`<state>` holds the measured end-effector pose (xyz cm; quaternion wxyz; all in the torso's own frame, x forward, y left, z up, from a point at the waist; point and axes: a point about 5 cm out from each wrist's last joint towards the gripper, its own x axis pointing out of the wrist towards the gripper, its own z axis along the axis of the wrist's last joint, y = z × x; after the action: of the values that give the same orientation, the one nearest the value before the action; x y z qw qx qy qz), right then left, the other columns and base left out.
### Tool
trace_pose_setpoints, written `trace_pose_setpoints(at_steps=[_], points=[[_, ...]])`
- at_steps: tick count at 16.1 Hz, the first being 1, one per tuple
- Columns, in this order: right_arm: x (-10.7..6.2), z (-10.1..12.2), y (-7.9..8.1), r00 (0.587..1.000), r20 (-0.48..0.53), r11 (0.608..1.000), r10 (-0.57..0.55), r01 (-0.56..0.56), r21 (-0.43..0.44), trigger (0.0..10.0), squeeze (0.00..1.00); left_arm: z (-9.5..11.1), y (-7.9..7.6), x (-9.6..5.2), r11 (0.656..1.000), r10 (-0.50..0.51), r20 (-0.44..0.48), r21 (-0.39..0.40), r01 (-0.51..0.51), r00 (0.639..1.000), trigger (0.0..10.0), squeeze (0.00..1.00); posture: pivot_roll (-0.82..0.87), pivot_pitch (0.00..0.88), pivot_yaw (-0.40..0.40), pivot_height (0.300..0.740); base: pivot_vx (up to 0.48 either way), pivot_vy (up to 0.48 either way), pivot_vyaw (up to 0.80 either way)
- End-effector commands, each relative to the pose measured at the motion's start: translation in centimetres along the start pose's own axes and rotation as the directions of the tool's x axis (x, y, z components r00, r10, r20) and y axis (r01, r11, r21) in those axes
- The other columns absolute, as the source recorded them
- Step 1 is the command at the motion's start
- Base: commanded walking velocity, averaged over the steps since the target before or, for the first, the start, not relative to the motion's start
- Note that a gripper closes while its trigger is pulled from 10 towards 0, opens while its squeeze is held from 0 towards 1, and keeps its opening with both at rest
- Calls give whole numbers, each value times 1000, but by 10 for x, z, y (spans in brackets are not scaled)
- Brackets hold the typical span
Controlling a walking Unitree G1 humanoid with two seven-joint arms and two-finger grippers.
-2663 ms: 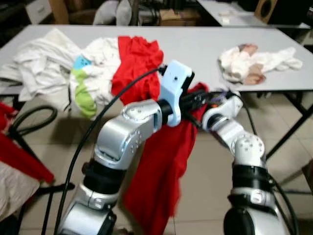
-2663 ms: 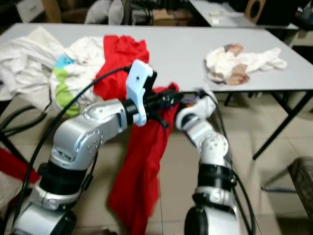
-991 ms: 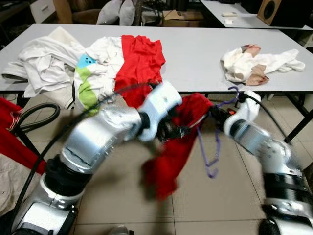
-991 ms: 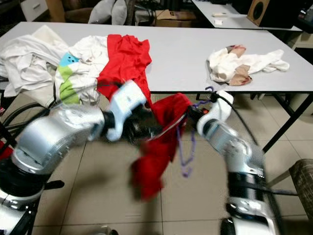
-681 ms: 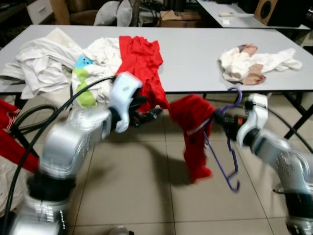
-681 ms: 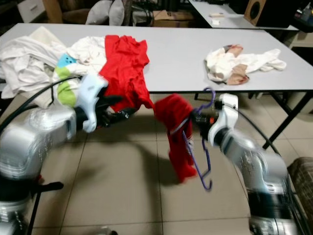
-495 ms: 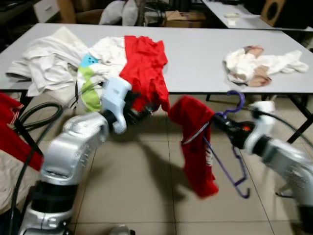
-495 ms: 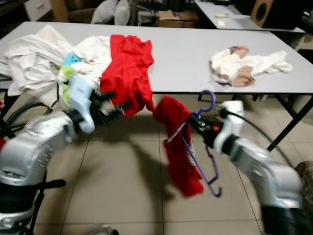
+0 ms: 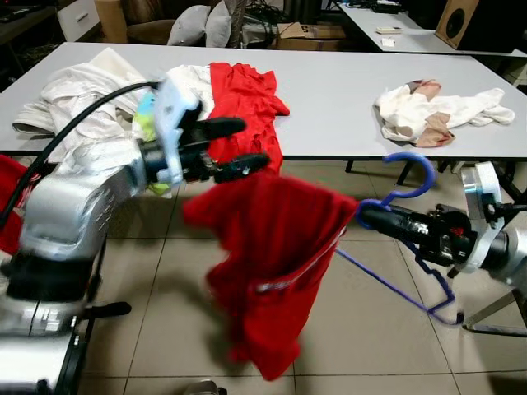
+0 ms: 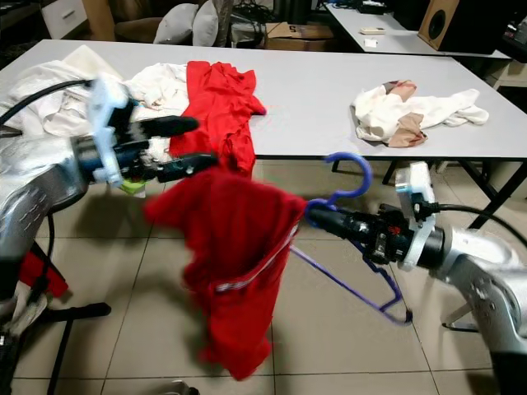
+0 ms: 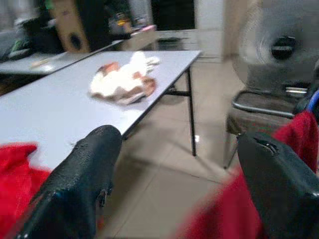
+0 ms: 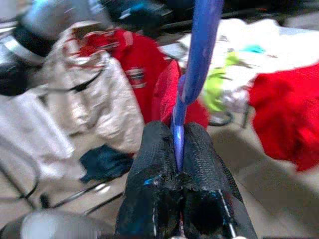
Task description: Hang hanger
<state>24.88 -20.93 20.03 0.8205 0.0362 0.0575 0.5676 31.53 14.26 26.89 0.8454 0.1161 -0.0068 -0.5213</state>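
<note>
Right gripper point(image 9: 368, 216), right of centre, clamped on blue hanger point(image 9: 409, 161) just below its hook. Red garment point(image 9: 268, 263) draped from hanger at centre, above tiled floor. Left gripper point(image 9: 239, 145), upper left, fingers spread wide, empty, just above garment's top edge.
</note>
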Motion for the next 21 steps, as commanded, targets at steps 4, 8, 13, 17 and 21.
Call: trace_pose_setpoints(at_steps=[4, 8, 13, 17, 21], points=[[16, 21, -4, 984, -79, 974, 159, -169, -152, 10000, 0, 12, -24, 28, 950, -300, -39, 75, 303, 953, 10000, 0, -28, 0, -29, 740, 0, 0, 0], [19, 31, -7, 979, -75, 961, 188, -199, -193, 10000, 0, -12, -46, 26, 878, -467, -169, 29, 478, 868, 10000, 0, -33, 0, -27, 740, 0, 0, 0], [12, 47, -7, 975, -26, 953, 219, -219, -210, 10000, 0, -31, -33, 11, 906, -417, -210, -13, 423, 885, 10000, 0, -39, 0, -13, 740, 0, 0, 0], [0, 53, -5, 975, -2, 956, 222, -218, -197, 10000, 0, -37, -8, -20, 952, -306, -170, -60, 300, 937, 10000, 0, -36, 0, -10, 740, 0, 0, 0], [-8, 60, -5, 970, 10, 955, 242, -237, -177, 10000, 0, -49, 14, -47, 978, -202, -189, -84, 190, 961, 10000, 0, -37, 0, -6, 740, 0, 0, 0]])
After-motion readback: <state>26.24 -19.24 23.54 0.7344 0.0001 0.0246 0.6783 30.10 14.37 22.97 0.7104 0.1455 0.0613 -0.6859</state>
